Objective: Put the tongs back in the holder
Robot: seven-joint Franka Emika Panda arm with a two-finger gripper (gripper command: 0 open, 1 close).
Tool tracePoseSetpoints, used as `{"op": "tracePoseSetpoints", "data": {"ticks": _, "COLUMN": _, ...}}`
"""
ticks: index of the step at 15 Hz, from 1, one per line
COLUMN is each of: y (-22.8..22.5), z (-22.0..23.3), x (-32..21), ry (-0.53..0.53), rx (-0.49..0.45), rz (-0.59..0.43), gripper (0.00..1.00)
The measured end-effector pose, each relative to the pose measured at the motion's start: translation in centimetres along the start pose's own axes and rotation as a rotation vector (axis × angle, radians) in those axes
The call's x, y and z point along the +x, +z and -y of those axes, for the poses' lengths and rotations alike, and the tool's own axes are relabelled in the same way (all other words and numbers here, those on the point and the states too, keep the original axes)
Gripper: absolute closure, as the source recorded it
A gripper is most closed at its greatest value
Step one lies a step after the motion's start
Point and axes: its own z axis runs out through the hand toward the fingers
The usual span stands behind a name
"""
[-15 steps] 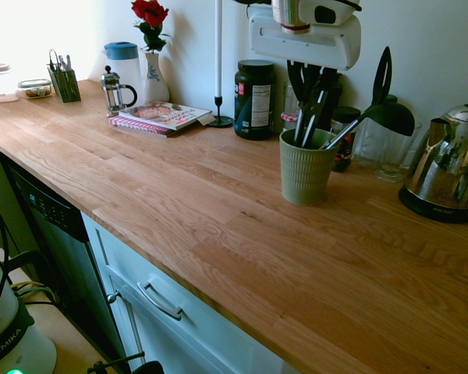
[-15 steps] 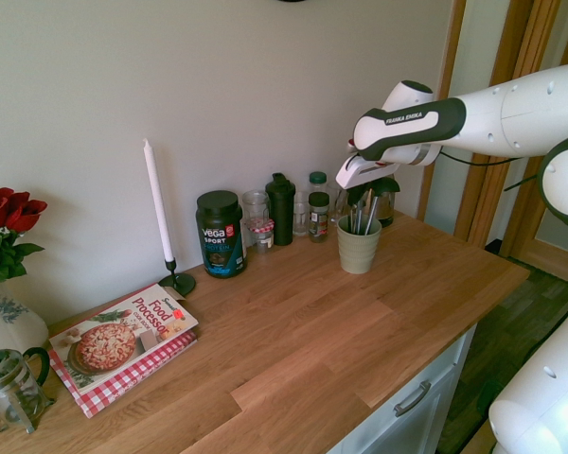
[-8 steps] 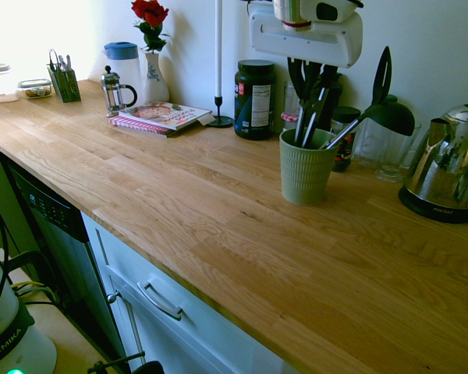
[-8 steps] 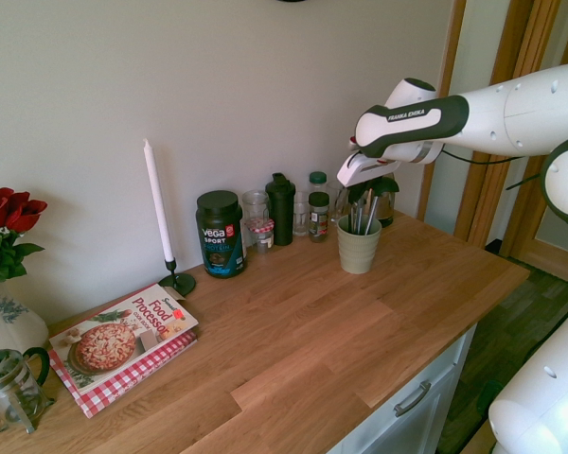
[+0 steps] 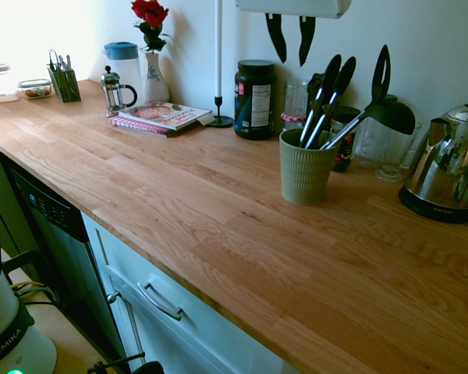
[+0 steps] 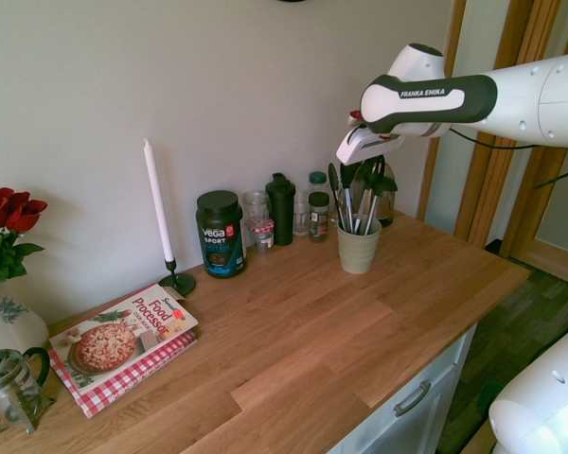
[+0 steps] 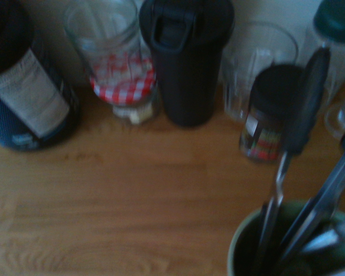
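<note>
From the first exterior view we've got the tongs [image 5: 324, 97] standing in the holder [image 5: 306, 166], leaning next to the ladle [image 5: 378, 109], with the gripper [image 5: 290, 35] above, fingers apart and empty. Second exterior view agrees: gripper [image 6: 358, 168] hangs clear above the holder [image 6: 359, 246]. Wrist view's blurry, but the holder [image 7: 237, 248] rim shows.
</note>
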Motion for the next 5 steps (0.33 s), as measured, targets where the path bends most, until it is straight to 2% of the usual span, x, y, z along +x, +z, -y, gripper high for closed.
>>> {"op": "tracePoseSetpoints", "data": {"ticks": 3, "y": 4.6, "z": 1.6, "x": -5.8, "ry": 0.005, "rx": -0.137, "rz": 0.162, "gripper": 0.00}}
{"op": "tracePoseSetpoints", "data": {"ticks": 5, "y": 7.8, "z": 2.0, "x": -9.6, "ry": -0.005, "rx": -0.186, "rz": 0.251, "gripper": 0.00}}
